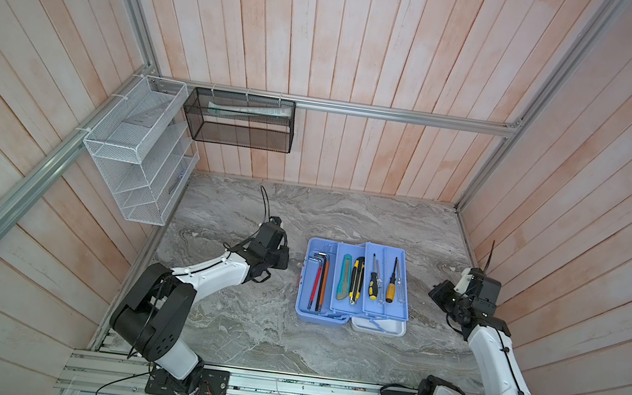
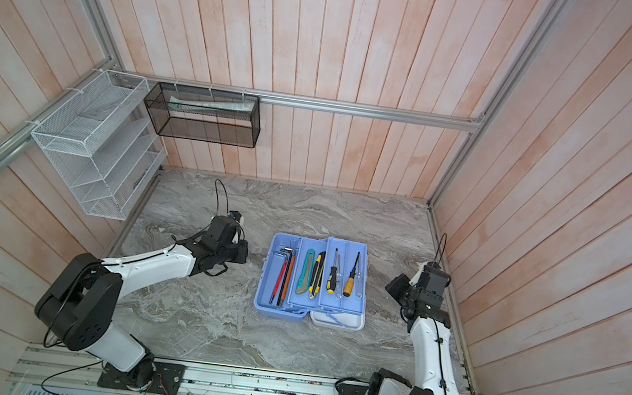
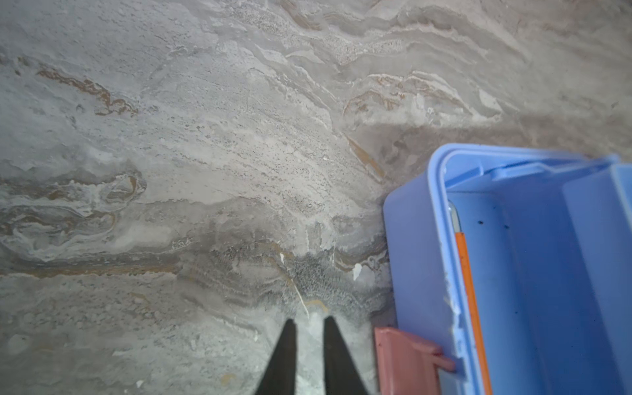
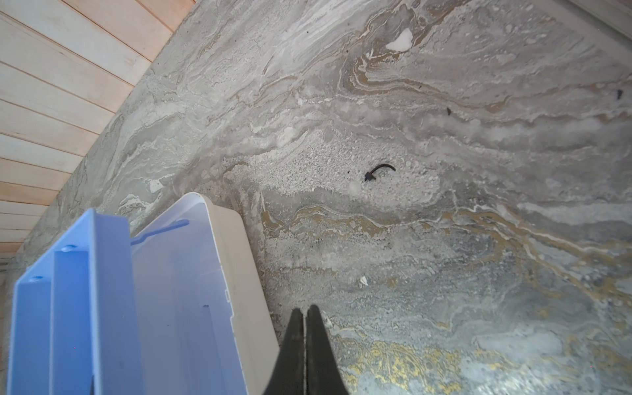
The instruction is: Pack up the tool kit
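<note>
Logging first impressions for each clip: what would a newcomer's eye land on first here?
The light blue tool kit, fanned open mid-table, with hex keys in the base on the left, utility knives in the middle tray and screwdrivers in the right one. Next, the two arms flanking it, left pincer and right pincer both empty. A white mesh basket and a black mesh basket hang at the far left corner.

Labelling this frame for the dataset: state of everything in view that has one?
tool kit, open, fanned out
white lid, flipped back, inside up
hex keys, lying in the base
utility knives, lying in the middle tray
screwdrivers, lying in the upper tray
left gripper, jaws shut, empty
right gripper, jaws shut, empty
black mesh basket, wall-hung, pale item inside
</note>
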You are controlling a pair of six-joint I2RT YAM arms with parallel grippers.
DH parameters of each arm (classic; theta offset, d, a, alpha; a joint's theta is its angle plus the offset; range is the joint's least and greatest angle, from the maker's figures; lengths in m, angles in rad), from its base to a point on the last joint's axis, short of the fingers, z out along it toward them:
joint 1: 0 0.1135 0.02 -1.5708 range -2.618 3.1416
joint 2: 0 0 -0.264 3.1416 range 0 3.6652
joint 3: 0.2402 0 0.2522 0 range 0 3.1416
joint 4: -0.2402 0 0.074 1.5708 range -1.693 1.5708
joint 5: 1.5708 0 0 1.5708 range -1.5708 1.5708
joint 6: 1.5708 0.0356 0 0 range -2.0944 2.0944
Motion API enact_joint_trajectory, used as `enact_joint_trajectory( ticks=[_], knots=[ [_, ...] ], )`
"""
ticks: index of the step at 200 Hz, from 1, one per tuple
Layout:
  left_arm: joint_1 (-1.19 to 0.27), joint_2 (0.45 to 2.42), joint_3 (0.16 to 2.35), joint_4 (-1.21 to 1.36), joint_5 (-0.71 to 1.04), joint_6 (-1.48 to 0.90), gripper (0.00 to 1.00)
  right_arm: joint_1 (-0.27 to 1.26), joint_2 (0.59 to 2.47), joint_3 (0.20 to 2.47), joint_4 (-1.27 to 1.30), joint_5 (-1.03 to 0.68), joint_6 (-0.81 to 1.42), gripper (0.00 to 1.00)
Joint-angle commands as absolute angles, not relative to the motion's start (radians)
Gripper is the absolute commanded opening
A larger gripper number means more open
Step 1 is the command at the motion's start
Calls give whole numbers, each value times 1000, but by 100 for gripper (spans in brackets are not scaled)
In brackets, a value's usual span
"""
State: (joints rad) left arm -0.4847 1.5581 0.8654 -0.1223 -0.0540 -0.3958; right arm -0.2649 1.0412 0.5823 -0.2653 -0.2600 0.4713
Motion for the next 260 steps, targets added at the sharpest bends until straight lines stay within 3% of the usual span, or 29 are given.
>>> enact_joint_trajectory(
  ticks=[1, 49, 260],
  knots=[
    [-485, 1547, 835, -43, -23, -399, 0, -274, 1053, 567, -223, -266, 474, 0],
    [-485, 1592, 849, -28, 27, -392, 0, -276, 1127, 530, -180, -250, 477, 0],
    [-489, 1656, 798, 97, 179, -394, 0, -200, 1404, 585, -79, -507, 420, 0]
  ],
)
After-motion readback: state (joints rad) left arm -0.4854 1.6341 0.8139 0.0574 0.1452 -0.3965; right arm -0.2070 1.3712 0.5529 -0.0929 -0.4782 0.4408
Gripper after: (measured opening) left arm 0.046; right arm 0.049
